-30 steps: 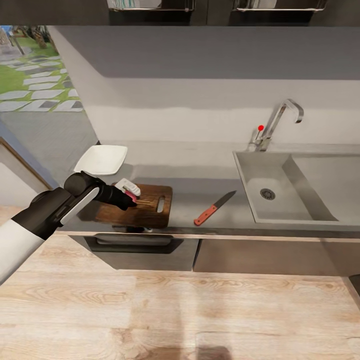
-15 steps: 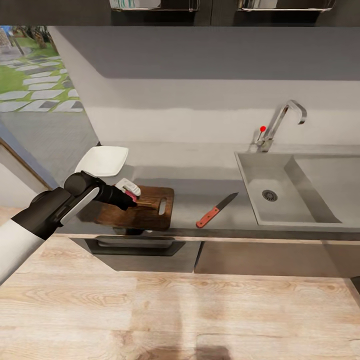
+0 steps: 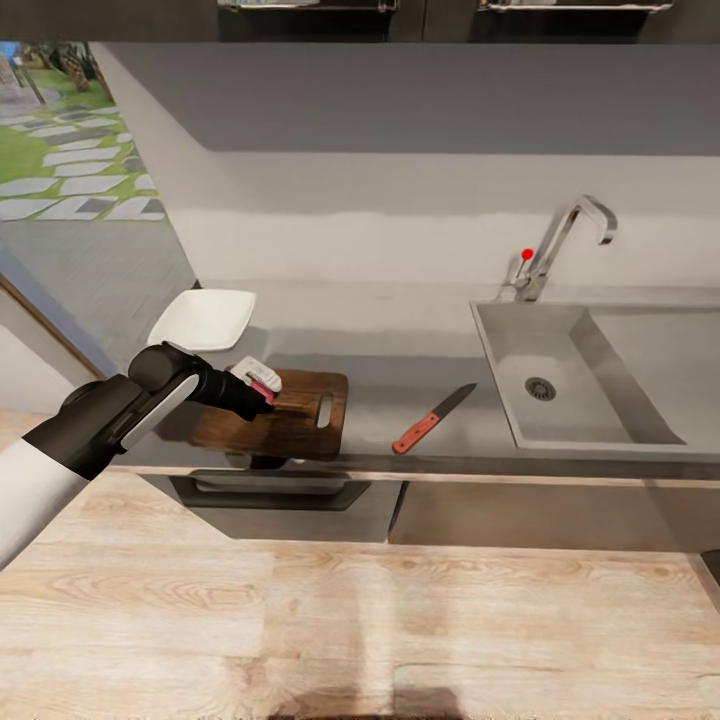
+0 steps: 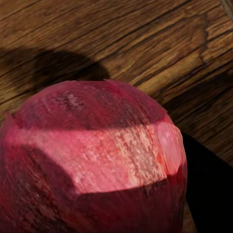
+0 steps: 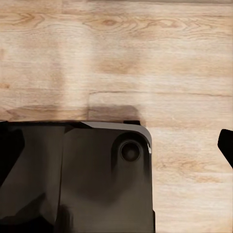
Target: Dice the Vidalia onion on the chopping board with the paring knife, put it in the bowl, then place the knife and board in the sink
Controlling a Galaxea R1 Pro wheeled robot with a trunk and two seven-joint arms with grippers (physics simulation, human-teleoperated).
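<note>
My left gripper (image 3: 258, 390) is shut on the Vidalia onion (image 3: 262, 381) over the far left part of the brown chopping board (image 3: 300, 422). Up close, the onion (image 4: 92, 155) shows pinkish-red skin, with board grain (image 4: 160, 43) behind it and one dark finger (image 4: 208, 189) beside it. I cannot tell whether the onion touches the board. The paring knife (image 3: 430, 420) lies on the countertop (image 3: 400, 350) between board and sink (image 3: 495, 350). The white bowl (image 3: 203, 318) sits behind the board. One dark fingertip (image 5: 227, 145) of my right gripper hangs over wooden floor.
The chrome tap (image 3: 560, 245) with its red dot stands behind the basin, with the flat drainboard (image 3: 660, 350) to its right. A dark drawer front (image 3: 270, 492) sits under the board. The robot's dark base (image 5: 82, 174) lies below my right gripper. A doorway (image 3: 60, 150) opens at far left.
The head view has shifted slightly, so the counter sits a touch differently in the picture. The left gripper still holds the onion at the same spot over the board.
</note>
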